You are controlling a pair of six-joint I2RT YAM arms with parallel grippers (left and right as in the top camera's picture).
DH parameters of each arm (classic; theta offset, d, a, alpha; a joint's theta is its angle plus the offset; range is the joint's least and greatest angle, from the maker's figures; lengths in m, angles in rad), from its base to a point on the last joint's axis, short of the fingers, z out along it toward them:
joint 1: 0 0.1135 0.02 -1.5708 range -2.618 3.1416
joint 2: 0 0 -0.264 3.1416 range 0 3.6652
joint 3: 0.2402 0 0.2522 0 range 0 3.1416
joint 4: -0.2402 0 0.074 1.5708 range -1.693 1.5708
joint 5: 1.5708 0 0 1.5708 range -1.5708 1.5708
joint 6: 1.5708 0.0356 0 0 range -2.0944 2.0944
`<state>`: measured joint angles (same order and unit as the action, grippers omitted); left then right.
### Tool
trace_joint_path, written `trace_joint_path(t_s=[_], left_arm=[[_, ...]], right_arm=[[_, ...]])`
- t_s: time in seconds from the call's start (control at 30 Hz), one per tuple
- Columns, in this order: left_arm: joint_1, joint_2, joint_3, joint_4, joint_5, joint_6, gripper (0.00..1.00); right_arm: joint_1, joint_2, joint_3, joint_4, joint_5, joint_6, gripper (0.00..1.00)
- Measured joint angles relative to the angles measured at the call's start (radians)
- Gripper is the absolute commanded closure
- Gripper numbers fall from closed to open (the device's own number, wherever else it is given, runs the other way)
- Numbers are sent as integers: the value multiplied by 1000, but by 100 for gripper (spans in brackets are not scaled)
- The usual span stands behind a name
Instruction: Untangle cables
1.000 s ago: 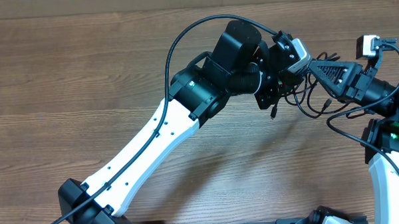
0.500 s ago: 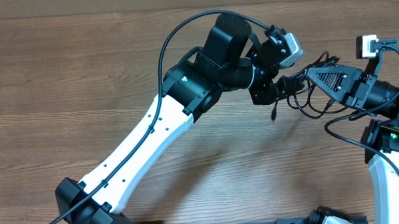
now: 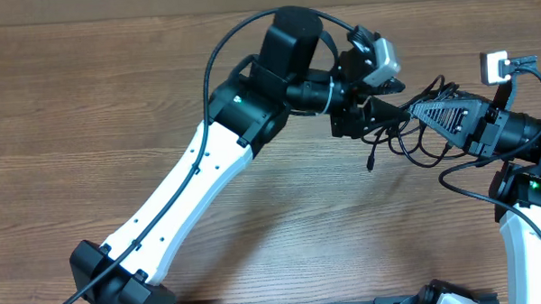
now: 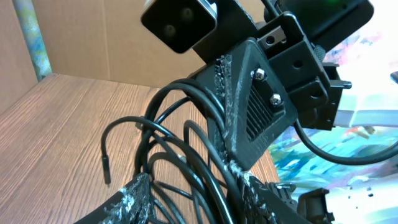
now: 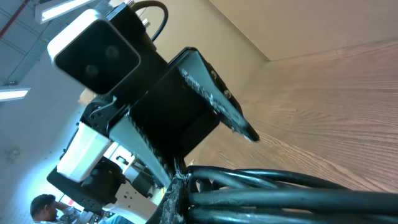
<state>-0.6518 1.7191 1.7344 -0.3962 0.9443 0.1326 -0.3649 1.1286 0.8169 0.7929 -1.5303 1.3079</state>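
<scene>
The cables (image 3: pixel 405 134) (thin black cords, looped over one another) are held in a tangled bunch toward the right of the table (image 3: pixel 88 104), a little to the far side, between the two grippers. Several loops are seen drooping on the near side of the bunch. One loose end with a small plug (image 3: pixel 370 163) is seen hanging at its near left.

The bunch is pinched by the right gripper (image 3: pixel 416 109), whose jaws are closed tight on the cords. In the right wrist view the cords are seen coming out of the closed fingertips side by side, as one thick strand.

The left gripper (image 3: pixel 385 112) is pointed at the bunch from the left, almost tip to tip with the right one. Its jaws are parted, and in the left wrist view the loops are seen running through the gap between its two fingers (image 4: pixel 121 205). No squeeze on the cords can be made out (the fingers stand well clear of each other).

The left wrist camera (image 3: pixel 376 58) is carried just to the far side of that gripper, and the right wrist camera (image 3: pixel 495 66) is seen at the far right. The white left arm (image 3: pixel 178 214) is stretched diagonally from the near left corner across the wood-grain table to the bunch.
</scene>
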Motion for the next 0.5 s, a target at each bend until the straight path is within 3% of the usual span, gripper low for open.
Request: trace_joint_path(t_s=[0.5], left_arm=[[-1,0,0,0,2,-7,52]], right_arm=[[0,0,0,0,-1,1,96]])
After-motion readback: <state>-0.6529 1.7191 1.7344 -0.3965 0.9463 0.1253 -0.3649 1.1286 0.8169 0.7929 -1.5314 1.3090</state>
